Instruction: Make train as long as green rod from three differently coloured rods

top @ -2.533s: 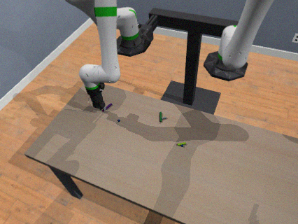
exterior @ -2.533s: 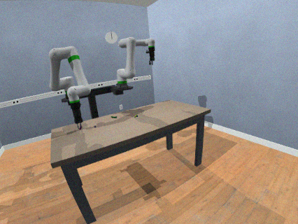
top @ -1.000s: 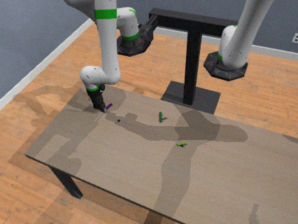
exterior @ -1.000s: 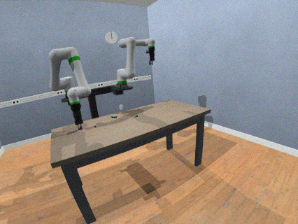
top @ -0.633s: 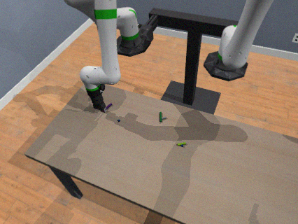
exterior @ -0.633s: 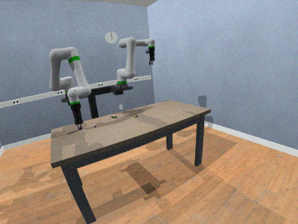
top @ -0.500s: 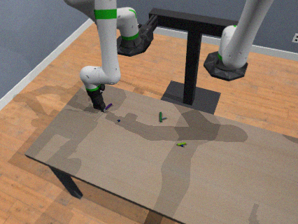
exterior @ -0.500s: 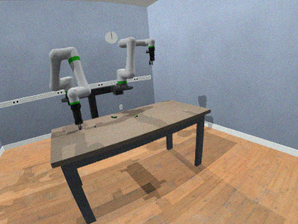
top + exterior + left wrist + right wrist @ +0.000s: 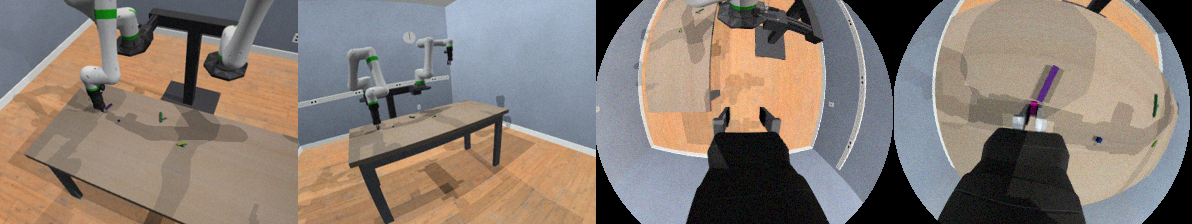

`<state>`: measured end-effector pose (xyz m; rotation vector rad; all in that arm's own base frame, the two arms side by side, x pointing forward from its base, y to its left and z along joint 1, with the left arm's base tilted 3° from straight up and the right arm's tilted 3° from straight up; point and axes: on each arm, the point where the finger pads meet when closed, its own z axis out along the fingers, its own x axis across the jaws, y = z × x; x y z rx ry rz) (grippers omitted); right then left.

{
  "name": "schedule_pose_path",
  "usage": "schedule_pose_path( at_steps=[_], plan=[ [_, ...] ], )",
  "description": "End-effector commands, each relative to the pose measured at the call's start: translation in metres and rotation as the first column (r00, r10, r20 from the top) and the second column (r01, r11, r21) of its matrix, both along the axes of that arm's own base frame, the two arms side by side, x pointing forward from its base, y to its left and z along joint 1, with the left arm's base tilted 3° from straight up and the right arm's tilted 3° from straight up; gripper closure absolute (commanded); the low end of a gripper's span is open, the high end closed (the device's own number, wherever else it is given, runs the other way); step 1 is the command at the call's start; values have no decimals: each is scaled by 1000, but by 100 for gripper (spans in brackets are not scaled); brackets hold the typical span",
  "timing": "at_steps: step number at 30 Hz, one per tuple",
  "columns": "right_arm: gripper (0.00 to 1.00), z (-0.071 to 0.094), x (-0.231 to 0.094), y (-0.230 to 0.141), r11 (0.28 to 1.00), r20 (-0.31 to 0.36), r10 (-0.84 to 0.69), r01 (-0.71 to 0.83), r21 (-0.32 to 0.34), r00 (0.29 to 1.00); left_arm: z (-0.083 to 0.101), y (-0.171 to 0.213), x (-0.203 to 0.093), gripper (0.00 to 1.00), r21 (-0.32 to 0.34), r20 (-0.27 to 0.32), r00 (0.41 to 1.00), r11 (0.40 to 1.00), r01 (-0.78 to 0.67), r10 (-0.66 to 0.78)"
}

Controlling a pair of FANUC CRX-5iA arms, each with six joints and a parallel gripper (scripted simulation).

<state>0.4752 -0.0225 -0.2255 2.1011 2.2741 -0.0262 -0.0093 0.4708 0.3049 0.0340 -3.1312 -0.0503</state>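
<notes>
The magenta rod (image 9: 1034, 106) risked meeting the purple rod (image 9: 108, 106) (image 9: 1048, 84) end to end, a stray train, if the right pincer (image 9: 104, 110) (image 9: 378, 128) (image 9: 1033, 110) nudged it. That pincer stood slightly apart around magenta, whether gripping could not be told. Rightward lay blue (image 9: 119, 120) (image 9: 1099, 140), green (image 9: 160, 117) (image 9: 1155, 105), lime (image 9: 181, 144) (image 9: 1154, 143); the left pincer (image 9: 449, 63) (image 9: 744, 113) hung wide, empty.

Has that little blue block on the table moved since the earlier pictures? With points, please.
No. The blue rod (image 9: 119, 120) (image 9: 1099, 140) lies in the same spot, judged against the green rod (image 9: 160, 117) (image 9: 1155, 105) in the top view.
</notes>
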Motion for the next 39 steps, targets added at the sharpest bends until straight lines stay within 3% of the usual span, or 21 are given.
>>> schedule_pose_path(
  at_steps=[1, 18, 22, 26, 28, 34, 39],
  plan=[
    [76, 1, 1, 0, 1000, 2, 0, 0, 0, 1000, 1, 0, 0, 0, 2, 0, 1000, 1000, 0, 0],
    [76, 4, 1, 0, 1000, 2, 0, 0, 0, 1000, 1, 0, 0, 0, 2, 0, 1000, 1000, 0, 0],
    [76, 21, 0, 1, 1000, 2, 0, 0, 0, 1000, 1, 0, 0, 0, 2, 0, 1000, 1000, 0, 0],
    [76, 49, 0, 2, 1000, 2, 0, 0, 0, 1000, 1, 0, 0, 0, 2, 0, 1000, 1000, 0, 0],
    [76, 49, 0, 2, 1000, 2, 0, 0, 0, 1000, 1, 0, 0, 0, 2, 0, 1000, 1000, 0, 0],
    [76, 90, -1, 4, 1000, 2, 0, 0, 0, 1000, 1, 0, 0, 0, 2, 0, 1000, 1000, 0, 0],
    [76, 101, -1, 4, 1000, 2, 0, 0, 0, 1000, 1, 0, 0, 0, 2, 0, 1000, 1000, 0, 0]
  ],
)
